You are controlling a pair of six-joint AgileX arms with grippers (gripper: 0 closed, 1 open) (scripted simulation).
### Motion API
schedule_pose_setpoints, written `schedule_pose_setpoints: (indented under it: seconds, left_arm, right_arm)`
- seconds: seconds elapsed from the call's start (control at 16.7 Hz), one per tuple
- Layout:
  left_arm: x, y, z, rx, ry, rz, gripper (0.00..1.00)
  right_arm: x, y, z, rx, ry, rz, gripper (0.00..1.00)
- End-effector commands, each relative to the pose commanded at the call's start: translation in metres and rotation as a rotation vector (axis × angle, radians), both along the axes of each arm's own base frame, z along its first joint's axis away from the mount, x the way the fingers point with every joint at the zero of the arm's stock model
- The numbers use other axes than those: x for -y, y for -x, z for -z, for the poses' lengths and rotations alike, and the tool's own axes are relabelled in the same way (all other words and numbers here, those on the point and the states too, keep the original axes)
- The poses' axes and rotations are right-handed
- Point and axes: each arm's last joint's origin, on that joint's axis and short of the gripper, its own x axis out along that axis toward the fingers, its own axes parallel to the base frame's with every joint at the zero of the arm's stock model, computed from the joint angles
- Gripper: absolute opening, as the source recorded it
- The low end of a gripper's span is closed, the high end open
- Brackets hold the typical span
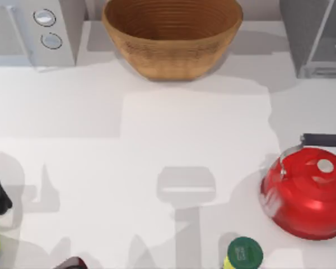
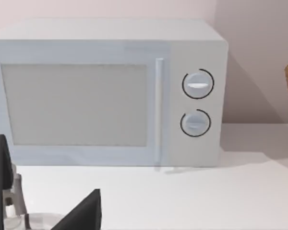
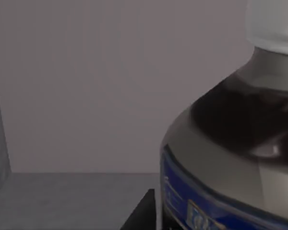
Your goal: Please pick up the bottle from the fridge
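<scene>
Close against the right wrist camera: bottle (image 3: 230, 143), white cap up, standing inside the grey fridge (image 1: 316, 36) at two o'clock on the surface, reached for pickup. Right jaws' state: cannot tell. Left gripper parked at nine o'clock, facing the microwave (image 2: 105, 91).

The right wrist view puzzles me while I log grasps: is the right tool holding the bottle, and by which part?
Cannot be told. The bottle looms close, white cap up, inside the grey fridge, but no contact shows.

The bottle (image 3: 230, 158) carries a blue label whose print is too blurred to read
</scene>
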Motion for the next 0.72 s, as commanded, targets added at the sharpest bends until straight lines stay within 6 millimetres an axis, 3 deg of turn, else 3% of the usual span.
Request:
schedule_pose_setpoints:
  seconds: [0.24,0.72]
  left_arm:
    - [0.000,0.000,0.000,0.000,0.000,0.000,1.00]
    - [0.000,0.000,0.000,0.000,0.000,0.000,1.00]
  right_arm:
    - [0.001,0.000,-0.002,0.002,-0.001,0.002,0.00]
    - [0.001,0.000,-0.050,0.001,-0.001,0.003,0.00]
